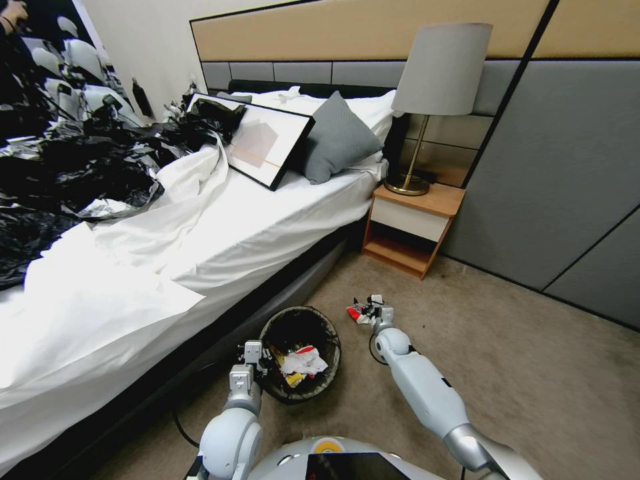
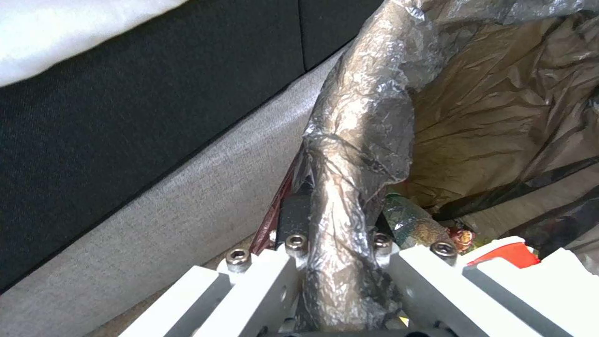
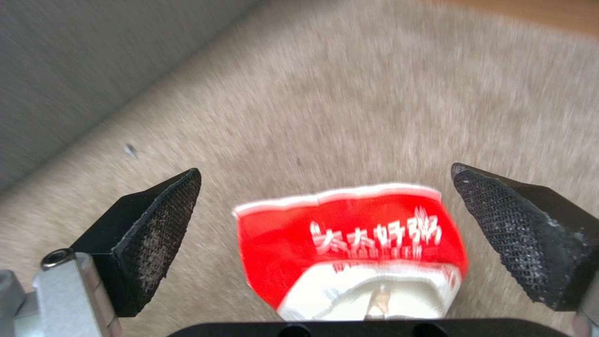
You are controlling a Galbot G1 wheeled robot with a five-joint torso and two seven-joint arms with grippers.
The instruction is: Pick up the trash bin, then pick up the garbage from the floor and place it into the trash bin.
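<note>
Two jaws: left gripper (image 2: 337, 243) clamped on trash bin (image 1: 331, 373) rim, right gripper (image 3: 325, 220) wide around red wrapper (image 3: 355, 248), Chinese print.

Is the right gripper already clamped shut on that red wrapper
No, the right gripper is open, its pads standing apart on either side of the red wrapper.

Left gripper (image 1: 257, 363) at 7 o'clock, clamped closed; right gripper (image 1: 373, 308) at 5 o'clock, arm outstretched, fingers (image 3: 156, 224) spread.

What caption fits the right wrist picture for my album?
Open right gripper hovering around a red and white wrapper on the beige carpet.
</note>
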